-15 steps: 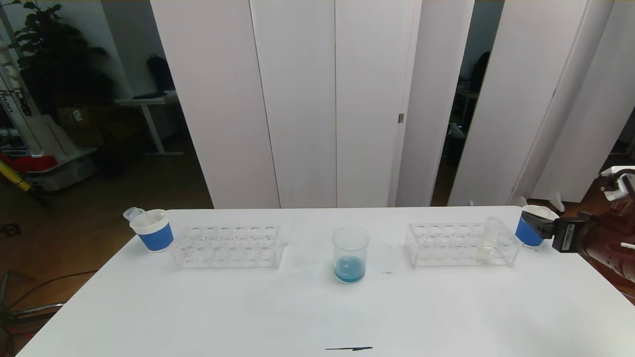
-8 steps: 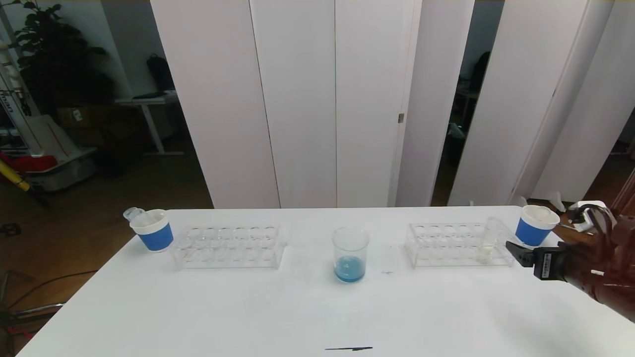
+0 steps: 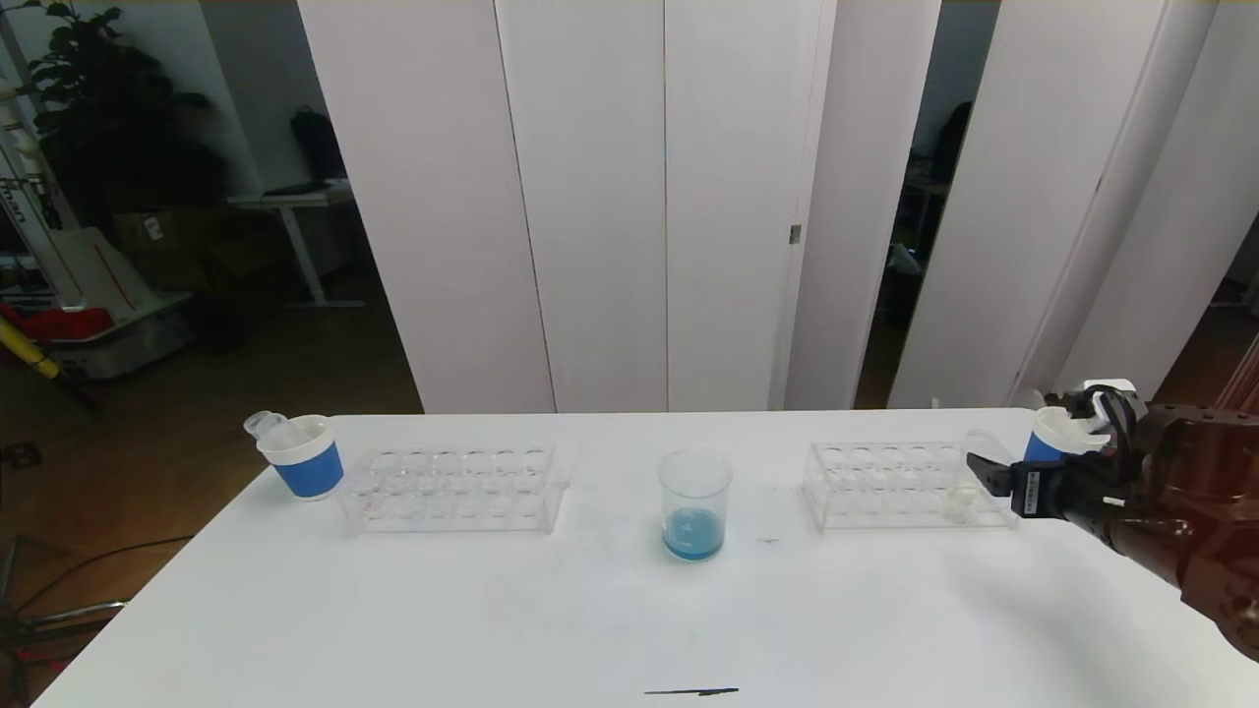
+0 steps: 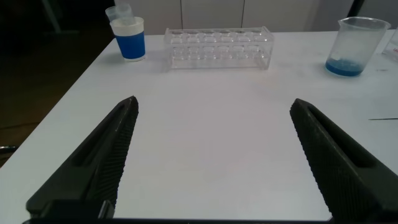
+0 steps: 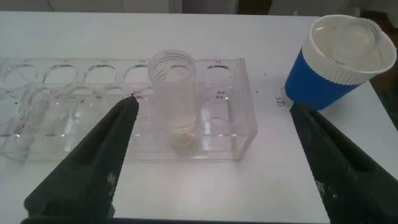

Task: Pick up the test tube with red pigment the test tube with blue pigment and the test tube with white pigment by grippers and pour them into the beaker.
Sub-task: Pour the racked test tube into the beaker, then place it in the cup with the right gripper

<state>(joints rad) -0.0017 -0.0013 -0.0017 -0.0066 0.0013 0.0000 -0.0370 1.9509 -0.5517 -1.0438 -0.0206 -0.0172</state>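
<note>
Right gripper (image 5: 211, 155): jaws spread wide, holding nothing; level with the right rack's near-right end, fingers straddling the tube in the right wrist view, not yet touching; placed so, by the look of it, to close on the tube's upper wall.
Left gripper (image 4: 211, 155): spread wide, empty, parked low over bare table near the robot, well apart from the glassware; out of the head view.
Test tube with white pigment (image 3: 969, 482): upright in a slot at the right end of the right rack, pale cream liquid at its bottom, mouth open; upright so nothing spills before the lift.
Right rack (image 3: 885, 487): clear, all other slots seemingly empty; holds the tube steady for a side grasp.
Beaker (image 3: 694, 504): centre of table between the two racks, within reach of either arm; shallow blue liquid inside, suggesting blue pigment already poured.
Left rack (image 3: 452, 487): clear, no filled tube visible.
Left paper cup (image 3: 301, 455): blue-banded, at the left rack's outer end, an empty tube leaning out of it; probably a drop-off for used tubes.
Right paper cup (image 5: 339, 59): just beyond the right rack, clear glassware inside.
Step in hand: likely closing on the white tube, then carrying to the beaker.
Risk: slim glass, liable to slip or tilt in the slot.
</note>
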